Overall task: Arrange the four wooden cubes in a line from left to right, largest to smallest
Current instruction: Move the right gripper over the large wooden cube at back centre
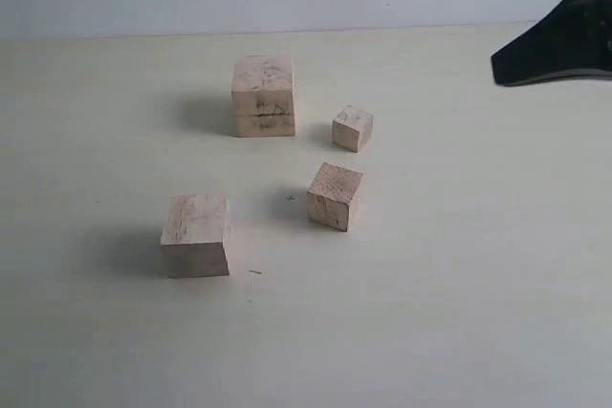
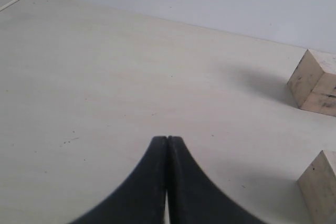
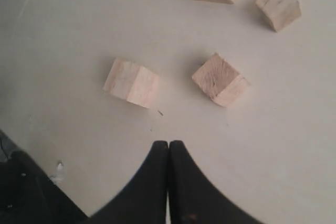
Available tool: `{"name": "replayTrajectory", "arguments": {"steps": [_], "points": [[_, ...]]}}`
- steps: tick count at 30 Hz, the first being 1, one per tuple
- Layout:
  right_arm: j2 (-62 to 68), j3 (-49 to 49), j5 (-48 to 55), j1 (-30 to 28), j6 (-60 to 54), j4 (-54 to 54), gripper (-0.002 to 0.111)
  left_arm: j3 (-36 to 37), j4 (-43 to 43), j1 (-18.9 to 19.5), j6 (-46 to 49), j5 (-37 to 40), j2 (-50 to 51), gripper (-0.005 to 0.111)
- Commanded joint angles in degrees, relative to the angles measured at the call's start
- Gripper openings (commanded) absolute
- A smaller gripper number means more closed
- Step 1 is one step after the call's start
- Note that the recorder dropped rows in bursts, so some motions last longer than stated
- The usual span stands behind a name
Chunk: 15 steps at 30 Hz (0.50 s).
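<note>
Presently the left gripper [image 2: 167, 142] and right gripper [image 3: 168, 146] are pinched closed, empty; four wooden cubes [image 1: 335, 196] sit scattered, apart.

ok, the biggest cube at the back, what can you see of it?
The largest cube is pale bare wood with dark smudges on its top and front, and a dark horizontal line low across the front face. It sits flat on the table, at the back of the exterior view. Nothing touches it; the smallest cube sits apart on its right.
</note>
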Motion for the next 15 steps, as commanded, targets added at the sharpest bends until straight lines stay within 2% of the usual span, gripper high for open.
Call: {"name": "replayTrajectory", "arguments": {"steps": [1, 5, 9, 15], "points": [[6.0, -0.4, -6.7, 0.2, -1.1, 2.0, 0.000, 0.0, 0.0, -0.3, 0.3, -0.9, -0.3, 0.000], [10.4, -0.4, -7.4, 0.2, -1.4, 7.8, 0.000, 0.0, 0.0, -0.3, 0.3, -0.9, -0.3, 0.000], [14.8, -0.5, -7.4, 2.0, -11.9, 16.6, 0.001, 0.0, 0.0, -0.3, 0.3, -0.9, -0.3, 0.000], [22.7, -7.2, -8.5, 10.6, -17.0, 17.7, 0.022, 0.0, 0.0, -0.3, 0.3, -0.9, -0.3, 0.000]]}}
